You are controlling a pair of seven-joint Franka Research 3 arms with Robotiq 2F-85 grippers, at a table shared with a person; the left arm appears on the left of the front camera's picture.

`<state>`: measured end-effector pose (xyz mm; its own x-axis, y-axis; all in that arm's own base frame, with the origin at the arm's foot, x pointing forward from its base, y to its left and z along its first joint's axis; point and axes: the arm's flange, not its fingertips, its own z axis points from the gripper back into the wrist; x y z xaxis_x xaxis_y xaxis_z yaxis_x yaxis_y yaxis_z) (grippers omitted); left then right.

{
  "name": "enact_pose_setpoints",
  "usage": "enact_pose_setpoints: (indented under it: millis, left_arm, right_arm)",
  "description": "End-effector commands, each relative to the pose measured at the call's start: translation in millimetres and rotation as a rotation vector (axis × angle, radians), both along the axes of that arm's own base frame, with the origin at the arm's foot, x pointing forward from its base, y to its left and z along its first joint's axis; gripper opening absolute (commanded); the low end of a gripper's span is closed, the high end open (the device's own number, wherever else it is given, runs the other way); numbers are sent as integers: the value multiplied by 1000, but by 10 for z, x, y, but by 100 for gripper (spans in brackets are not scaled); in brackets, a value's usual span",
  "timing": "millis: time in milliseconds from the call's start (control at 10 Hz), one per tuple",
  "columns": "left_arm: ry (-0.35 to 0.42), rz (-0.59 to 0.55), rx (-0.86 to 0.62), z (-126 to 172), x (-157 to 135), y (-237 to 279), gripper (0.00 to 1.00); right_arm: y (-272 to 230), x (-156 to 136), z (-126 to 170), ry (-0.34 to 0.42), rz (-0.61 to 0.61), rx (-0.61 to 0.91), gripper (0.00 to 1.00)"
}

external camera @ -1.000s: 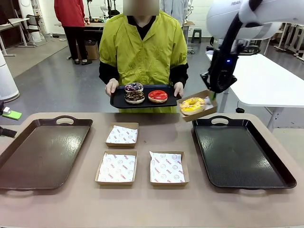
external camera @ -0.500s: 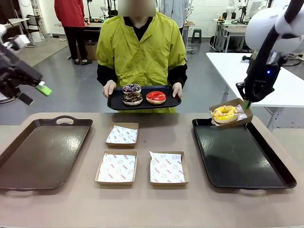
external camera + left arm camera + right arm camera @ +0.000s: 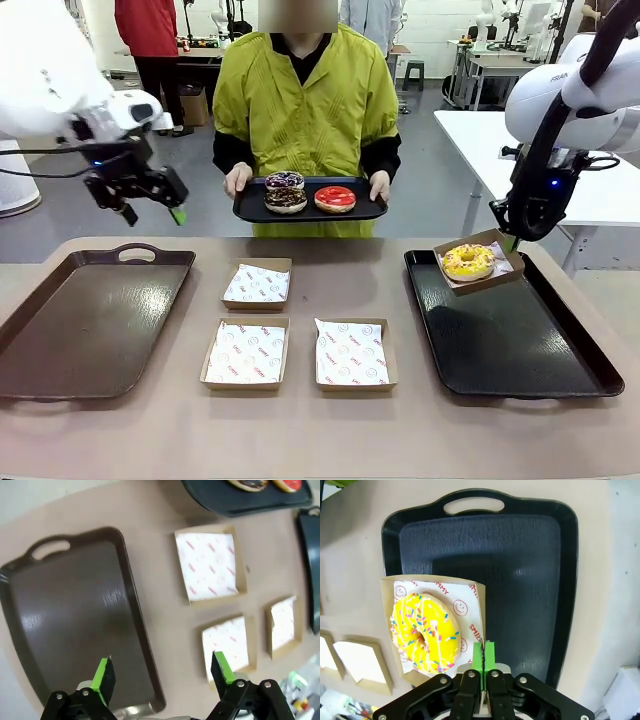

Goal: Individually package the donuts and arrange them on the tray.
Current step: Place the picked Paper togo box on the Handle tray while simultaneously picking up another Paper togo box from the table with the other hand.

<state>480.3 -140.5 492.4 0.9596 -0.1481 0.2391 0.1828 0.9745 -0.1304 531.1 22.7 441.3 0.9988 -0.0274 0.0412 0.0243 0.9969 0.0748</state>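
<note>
Moved since before: the right arm has carried the boxed yellow donut (image 3: 469,260) from beside the person's tray (image 3: 250,211) across to the black tray (image 3: 520,345). The left arm has swung in from the left and now hangs above the brown tray (image 3: 80,320).
Right jaws: pinched fully together on the rim of the cardboard box (image 3: 387,587), the green pads meeting over its paper lining.
Yellow donut: lies in that box on printed paper, with coloured sprinkles. The box is tilted at the black tray's far left corner and in the right wrist view overhangs the tray's rim. Its bottom hangs clear of the tray.
Left jaws: spread wide, gripping nothing, in the air over the far end of the brown tray.
Other donuts: purple donut (image 3: 284,181) just behind chocolate donut (image 3: 285,201), red donut (image 3: 335,198) beside them. All are on the person's tray, held at both ends by the person's hands (image 3: 237,179) beyond the counter (image 3: 300,430).
Empty boxes: three paper-lined boxes (image 3: 245,353) sit on the counter between the two large trays, one farther and two nearer.
</note>
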Motion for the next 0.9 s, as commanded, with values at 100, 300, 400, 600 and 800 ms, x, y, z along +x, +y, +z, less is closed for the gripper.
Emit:
enact_pose_setpoints:
  millis: [100,300,400,600,800]
  left_arm:
    - [-38,54,85,-337,275,-480,100]
    - [-34,34,91,-617,371,-697,100]
    - [-12,31,71,-767,417,-757,100]
    - [44,18,8,-1028,491,-867,100]
    - [112,-14,-43,-1192,508,-865,100]
  right_arm:
    - [-3,-9,37,-7,2,-3,1]
    - [-3,-9,37,-7,2,-3,1]
    - [-3,-9,37,-7,2,-3,1]
    - [-3,-9,37,-7,2,-3,1]
    - [-3,-9,37,-7,2,-3,1]
